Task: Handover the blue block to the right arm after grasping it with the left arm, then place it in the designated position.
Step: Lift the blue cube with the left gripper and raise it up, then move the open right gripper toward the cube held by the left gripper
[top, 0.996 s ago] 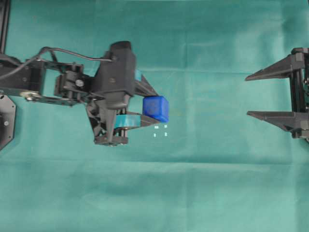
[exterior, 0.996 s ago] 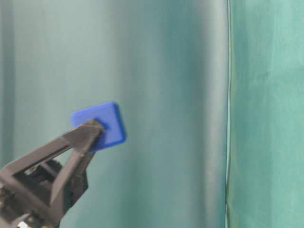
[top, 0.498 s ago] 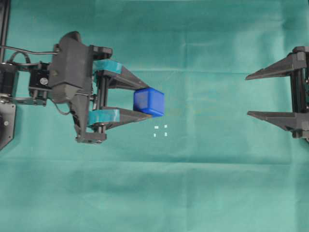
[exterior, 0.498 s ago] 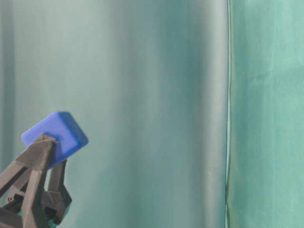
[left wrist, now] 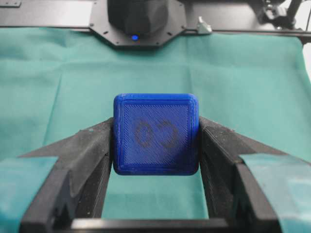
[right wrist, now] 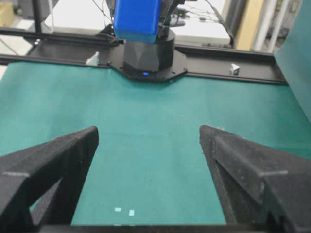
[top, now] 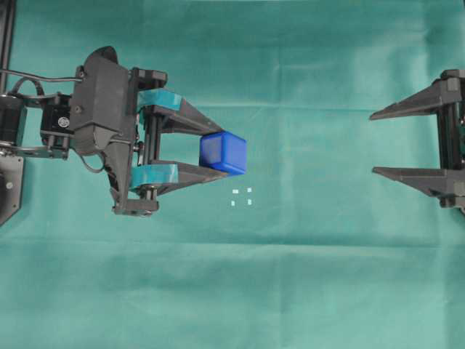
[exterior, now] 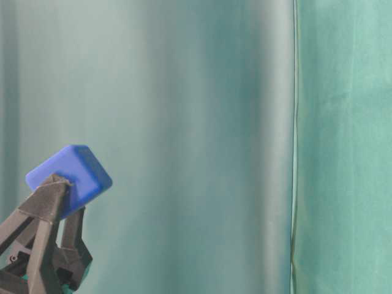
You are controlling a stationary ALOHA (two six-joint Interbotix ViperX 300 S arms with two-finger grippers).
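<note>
The blue block [top: 224,153] is held off the green cloth by my left gripper [top: 218,154], which is shut on it with its teal-banded fingers [top: 182,116] pointing right. In the left wrist view the block [left wrist: 155,133] sits squarely between the two fingertips, its embossed face toward the camera. The table-level view shows the block [exterior: 69,177] tilted on the finger tips. My right gripper [top: 373,144] stands wide open at the right edge, far from the block and with nothing in it. The designated position [top: 242,197], four tiny white marks, lies just below and right of the block.
Green cloth [top: 290,276] covers the whole table. From the right wrist I see the block [right wrist: 137,19] high ahead, the white marks [right wrist: 124,210] low between my open right gripper [right wrist: 148,132], and the left arm's black base [right wrist: 148,60] at the far edge.
Over the last second the left wrist has pitched up so both fingers point more nearly level, and the block has shifted slightly left and up. The right gripper has stayed still.
</note>
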